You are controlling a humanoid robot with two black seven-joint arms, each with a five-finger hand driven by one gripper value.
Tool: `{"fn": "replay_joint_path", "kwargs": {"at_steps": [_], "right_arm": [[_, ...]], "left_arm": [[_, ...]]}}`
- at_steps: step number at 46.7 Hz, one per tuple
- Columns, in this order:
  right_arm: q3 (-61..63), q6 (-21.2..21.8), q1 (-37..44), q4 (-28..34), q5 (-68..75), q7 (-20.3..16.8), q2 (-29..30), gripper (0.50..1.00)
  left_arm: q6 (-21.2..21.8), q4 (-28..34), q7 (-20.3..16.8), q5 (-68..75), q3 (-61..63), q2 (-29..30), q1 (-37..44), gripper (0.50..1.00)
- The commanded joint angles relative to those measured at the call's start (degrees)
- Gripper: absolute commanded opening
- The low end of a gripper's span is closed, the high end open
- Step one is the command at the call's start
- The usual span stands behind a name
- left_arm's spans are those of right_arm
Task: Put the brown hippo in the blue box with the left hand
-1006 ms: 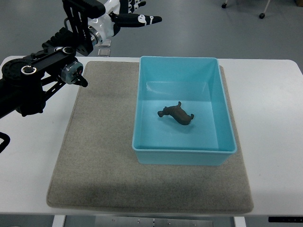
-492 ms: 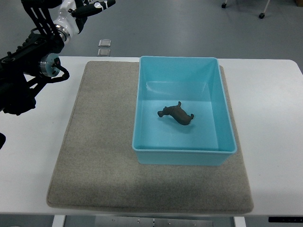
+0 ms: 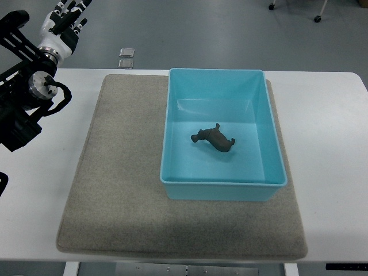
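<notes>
The left hand (image 3: 65, 20) was found at the upper left corner of the top view, at about ten o'clock from the blue box, its arm entering from the left edge. Its fingers (image 3: 73, 7) were extended and relaxed, gripping nothing, and it was well apart from the box and beyond the far left corner of the grey mat (image 3: 115, 195). The mat lay on the white table (image 3: 333, 144). The blue box (image 3: 221, 190) stood on the mat's right portion. The brown hippo (image 3: 215, 138) lay on the box floor near its centre, head toward nine o'clock, clear of the walls. Two small square items (image 3: 126, 57) sat on the floor at twelve o'clock from the mat's left corner.
</notes>
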Motion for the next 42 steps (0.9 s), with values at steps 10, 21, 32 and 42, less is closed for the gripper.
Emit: {"fn": "replay_joint_path", "kwargs": {"at_steps": [10, 21, 32, 42], "right_arm": [[0.0, 0.0, 0.0, 0.0, 0.0, 0.0, 0.0, 0.936], [0.0, 0.0, 0.0, 0.0, 0.0, 0.0, 0.0, 0.936], [0.1, 0.0, 0.0, 0.0, 0.0, 0.0, 0.0, 0.936], [0.0, 0.0, 0.0, 0.0, 0.0, 0.0, 0.0, 0.936]], "left_arm": [[-4.0, 0.0, -0.1, 0.0, -1.2, -0.1, 2.8, 0.996], [-5.3, -0.3, -0.1, 0.0, -3.2, -0.4, 4.6, 0.996], [-5.7, -2.2, -0.2, 0.0, -5.7, -0.3, 7.1, 0.996], [-6.4, -2.9, -0.2, 0.0, -8.2, -0.2, 8.3, 0.996]]}}
